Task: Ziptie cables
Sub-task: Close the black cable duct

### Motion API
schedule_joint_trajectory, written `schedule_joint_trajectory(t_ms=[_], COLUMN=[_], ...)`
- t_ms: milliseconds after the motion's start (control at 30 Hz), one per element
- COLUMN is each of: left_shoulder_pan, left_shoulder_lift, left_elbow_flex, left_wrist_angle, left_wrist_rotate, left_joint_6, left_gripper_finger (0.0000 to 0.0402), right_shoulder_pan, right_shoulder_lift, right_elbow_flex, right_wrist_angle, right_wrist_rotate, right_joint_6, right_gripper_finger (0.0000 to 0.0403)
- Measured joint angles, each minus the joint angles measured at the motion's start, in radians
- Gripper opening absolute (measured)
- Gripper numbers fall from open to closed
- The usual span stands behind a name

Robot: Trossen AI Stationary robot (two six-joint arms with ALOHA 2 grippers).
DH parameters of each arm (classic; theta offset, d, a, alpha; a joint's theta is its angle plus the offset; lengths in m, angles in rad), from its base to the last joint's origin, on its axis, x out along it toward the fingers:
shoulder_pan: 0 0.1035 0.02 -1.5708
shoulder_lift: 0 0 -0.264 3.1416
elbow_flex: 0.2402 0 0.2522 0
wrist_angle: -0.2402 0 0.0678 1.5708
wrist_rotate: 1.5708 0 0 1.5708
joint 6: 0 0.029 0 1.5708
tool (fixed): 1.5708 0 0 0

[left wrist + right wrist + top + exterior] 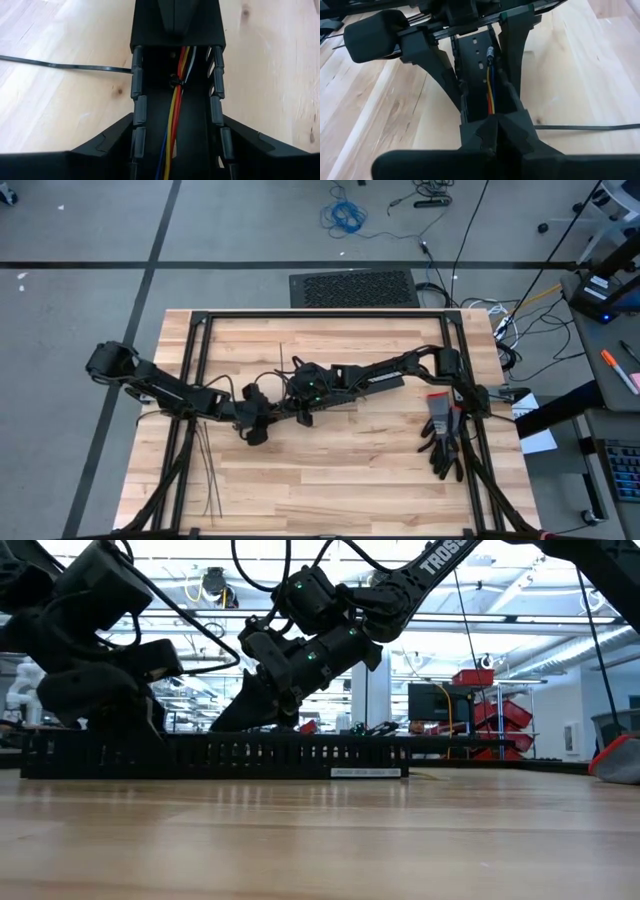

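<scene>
The cables (176, 112), thin red, yellow, orange, blue and white wires, lie lengthwise inside a long black slotted duct (300, 755) on the wooden table. One ziptie (174, 80) is looped round them, and its tail (60, 65) sticks out sideways through the duct wall onto the wood. My left gripper (177, 122) straddles the duct near its left end. My right gripper (494, 122) is shut and slants down onto the duct a little farther right. More zipties (205, 470) lie loose near the table's front left. My left gripper has the duct between its two fingers, one against each slotted side wall (136, 117), slanting down from the table's left and lying along the duct. The duct rests flat on the table. My right gripper's shut fingertips (485, 127) sit on the duct's open top over the cables (490, 102), slanting down from the right. The fingers hide whether they pinch the wires.
A pair of dark gloves (442, 442) lies at the table's right front. A black frame (190, 370) runs round the tabletop. Bare wood shows in front of the duct toward the near edge.
</scene>
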Motion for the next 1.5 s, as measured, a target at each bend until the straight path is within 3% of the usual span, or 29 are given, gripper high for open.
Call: schedule_joint_trajectory(t_ms=[267, 633, 867, 1500], left_shoulder_pan=[0.0, 0.0, 0.0, 0.0], left_shoulder_lift=[0.0, 0.0, 0.0, 0.0], left_elbow_flex=[0.002, 0.002, 0.002, 0.002], left_wrist_angle=[0.011, 0.009, 0.01, 0.01], left_wrist_rotate=[0.001, 0.005, 0.005, 0.006], left_joint_6=[-0.017, -0.024, -0.024, -0.024], left_gripper_finger=[0.0237, 0.0237, 0.0237, 0.0237], right_shoulder_pan=[0.002, 0.008, 0.041, 0.036], right_shoulder_lift=[-0.027, -0.157, -0.145, -0.087], right_elbow_flex=[-0.002, 0.0, 0.0, 0.001], right_wrist_angle=[-0.018, -0.197, -0.258, -0.219], right_wrist_rotate=[0.029, 0.032, 0.085, 0.105], right_joint_6=[-0.04, -0.062, -0.064, -0.045], right_gripper_finger=[0.0003, 0.0069, 0.0007, 0.0])
